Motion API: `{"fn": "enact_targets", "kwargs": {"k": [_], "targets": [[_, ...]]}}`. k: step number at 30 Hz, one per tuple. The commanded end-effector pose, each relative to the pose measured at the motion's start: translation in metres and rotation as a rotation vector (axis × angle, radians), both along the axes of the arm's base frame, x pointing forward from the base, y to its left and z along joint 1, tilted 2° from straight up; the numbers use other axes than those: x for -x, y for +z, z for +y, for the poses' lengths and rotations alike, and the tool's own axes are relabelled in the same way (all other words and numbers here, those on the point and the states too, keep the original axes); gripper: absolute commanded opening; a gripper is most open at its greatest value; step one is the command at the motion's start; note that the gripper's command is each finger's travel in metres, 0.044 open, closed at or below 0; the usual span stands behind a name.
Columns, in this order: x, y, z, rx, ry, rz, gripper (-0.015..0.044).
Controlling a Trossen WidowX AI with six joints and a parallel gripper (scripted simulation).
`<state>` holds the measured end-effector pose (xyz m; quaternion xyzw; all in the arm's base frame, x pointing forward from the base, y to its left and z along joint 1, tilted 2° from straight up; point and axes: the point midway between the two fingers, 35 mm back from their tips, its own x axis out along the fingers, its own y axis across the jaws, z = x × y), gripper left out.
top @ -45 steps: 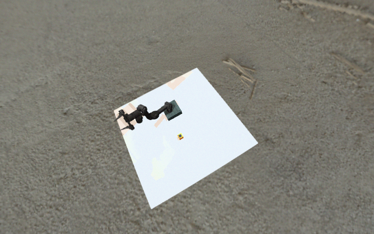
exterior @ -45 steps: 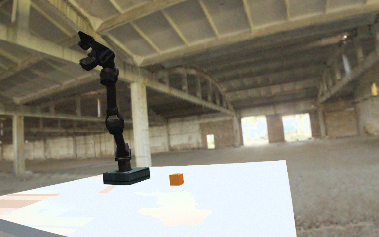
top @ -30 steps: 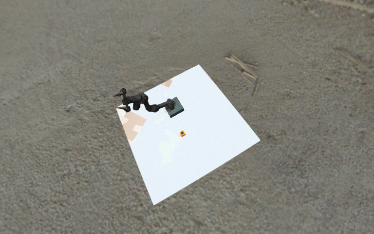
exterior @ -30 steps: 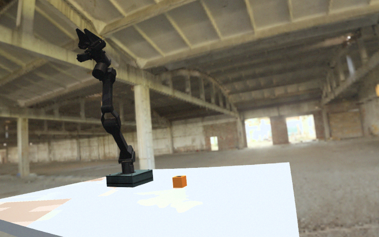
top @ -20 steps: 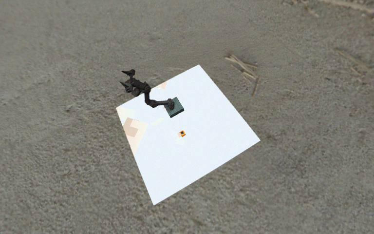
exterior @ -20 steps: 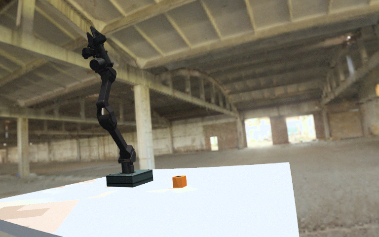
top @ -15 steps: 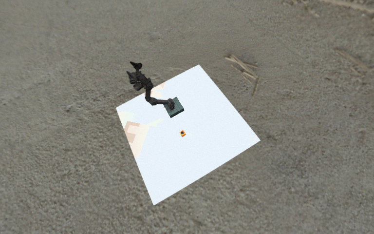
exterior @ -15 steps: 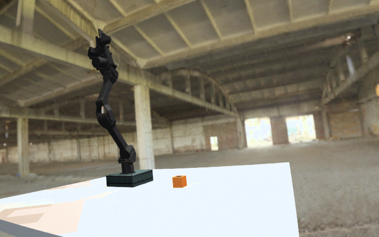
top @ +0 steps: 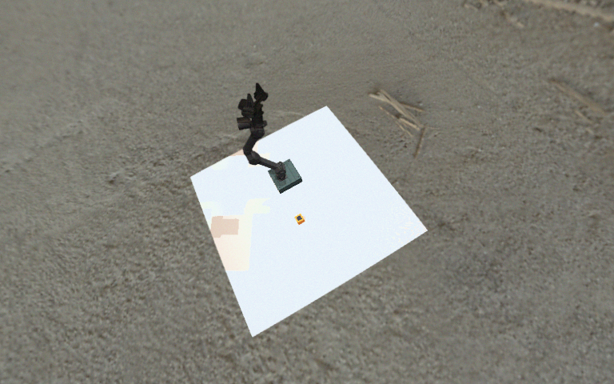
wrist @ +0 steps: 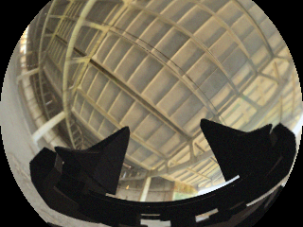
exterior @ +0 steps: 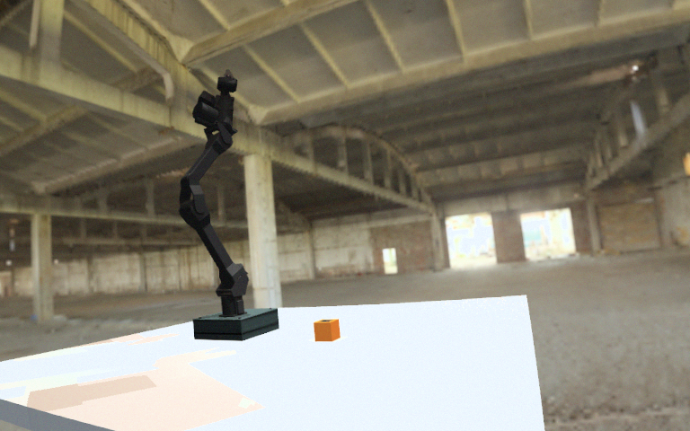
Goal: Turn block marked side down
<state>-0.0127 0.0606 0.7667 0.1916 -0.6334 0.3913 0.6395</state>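
Note:
The orange block (top: pixel 299 218) (exterior: pixel 326 329) rests flat on the white table (top: pixel 348 190) (exterior: pixel 432 365), in front of the arm's base. Its top face carries a dark square mark, so the marked side faces up. My gripper (top: pixel 253 90) (exterior: pixel 227 74) (wrist: pixel 166 127) is open and empty, raised high above the table and far from the block. Its fingers point upward, and the wrist view shows the roof between them. The block does not show in the wrist view.
The dark green base (top: pixel 289 181) (exterior: pixel 218 329) of the arm stands on the table behind the block. The arm rises from it and bends toward the table's back left edge. Pale and pinkish patches of light or reflection lie on the table's left part.

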Motion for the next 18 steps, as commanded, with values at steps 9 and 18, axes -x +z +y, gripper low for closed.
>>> {"fn": "enact_targets", "kwargs": {"k": [9,18], "targets": [[-0.085,-0.055,0.145,0.41,-0.196,0.198,0.044],[-0.18,-0.123,0.203,0.662,-0.363,0.407,0.044]]}}
